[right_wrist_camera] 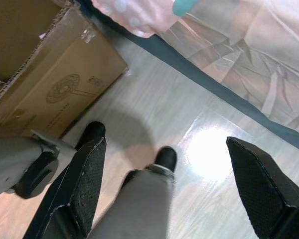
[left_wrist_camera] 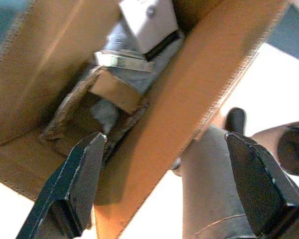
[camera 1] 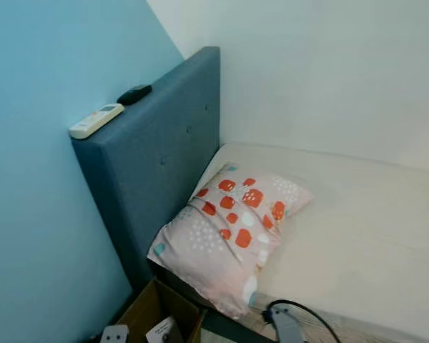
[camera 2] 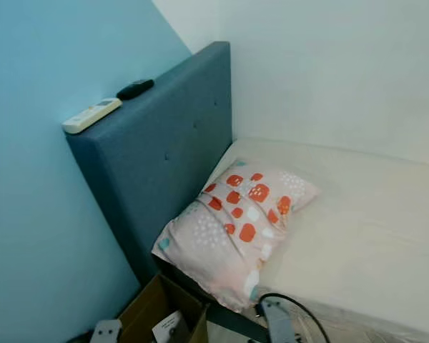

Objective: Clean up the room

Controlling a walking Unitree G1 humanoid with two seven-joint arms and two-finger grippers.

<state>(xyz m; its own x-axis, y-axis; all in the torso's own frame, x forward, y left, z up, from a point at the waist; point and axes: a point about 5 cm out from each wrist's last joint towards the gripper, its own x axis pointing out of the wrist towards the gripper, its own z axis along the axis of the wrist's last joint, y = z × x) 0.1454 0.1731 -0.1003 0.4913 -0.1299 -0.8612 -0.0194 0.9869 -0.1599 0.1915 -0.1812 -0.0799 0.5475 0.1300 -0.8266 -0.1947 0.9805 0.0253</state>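
A pink pillow [camera 1: 232, 229] with orange and white patches lies at the head of the bare mattress [camera 1: 365, 236], overhanging its near edge. An open cardboard box [camera 1: 154, 309] stands on the floor below it, beside the blue headboard [camera 1: 157, 161]. My left gripper [left_wrist_camera: 164, 184] is open above the box wall [left_wrist_camera: 189, 109], one finger over the inside, the other outside. Paper scraps and a white item [left_wrist_camera: 149, 22] lie in the box. My right gripper [right_wrist_camera: 164, 189] hangs open over the pale floor [right_wrist_camera: 209, 144], next to the box [right_wrist_camera: 55, 84].
A white remote [camera 1: 95, 120] and a black remote [camera 1: 134, 93] rest on top of the headboard. A blue wall stands to the left, a white wall behind the bed. The dark bed frame edge [right_wrist_camera: 199, 74] borders the floor. My own legs [right_wrist_camera: 134, 209] are below the grippers.
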